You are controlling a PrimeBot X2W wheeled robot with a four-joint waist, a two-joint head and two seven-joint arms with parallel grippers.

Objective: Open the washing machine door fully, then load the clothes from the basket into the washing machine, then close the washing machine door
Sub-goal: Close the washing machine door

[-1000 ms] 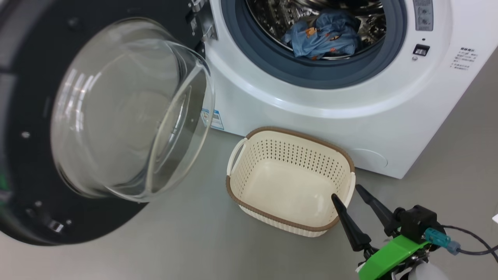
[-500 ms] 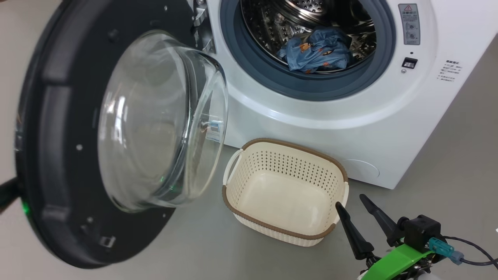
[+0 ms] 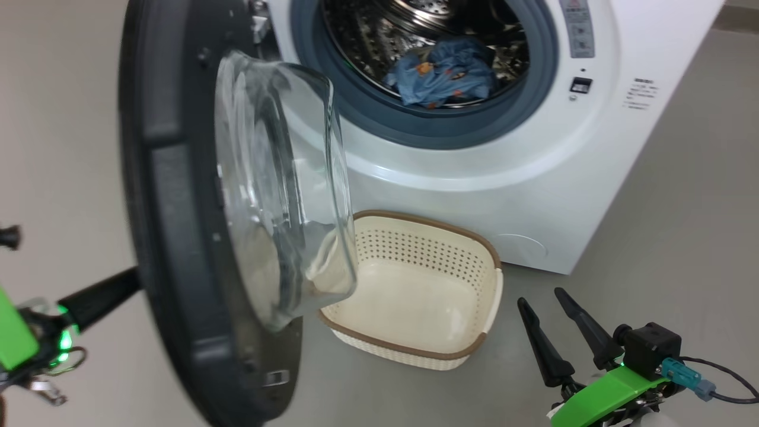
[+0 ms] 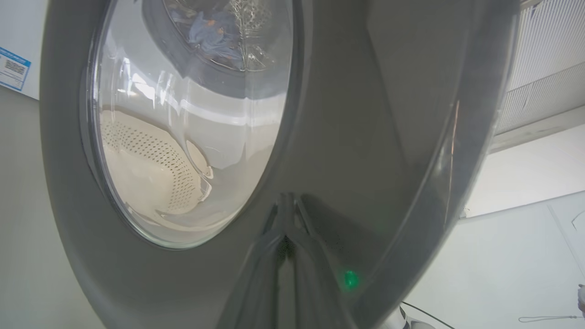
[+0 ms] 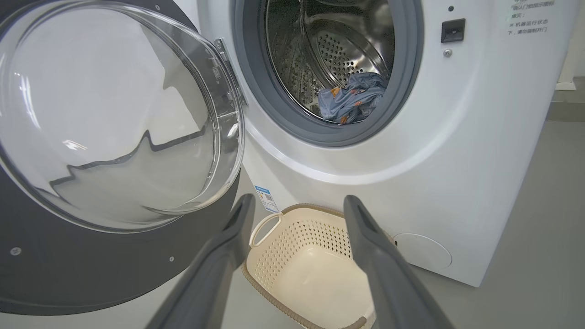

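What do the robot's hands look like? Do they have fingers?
Yes! The right end effector has two long, pointy black fingers on a bright green bracket, with a black box, teal plug and dark cable. The left end effector looks alike, with a small green light.

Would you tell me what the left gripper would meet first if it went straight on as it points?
The washing machine door: the shut left gripper aims at its glossy dark outer face, beside the glass. Its tip seems at or very near the surface; depth is unclear.
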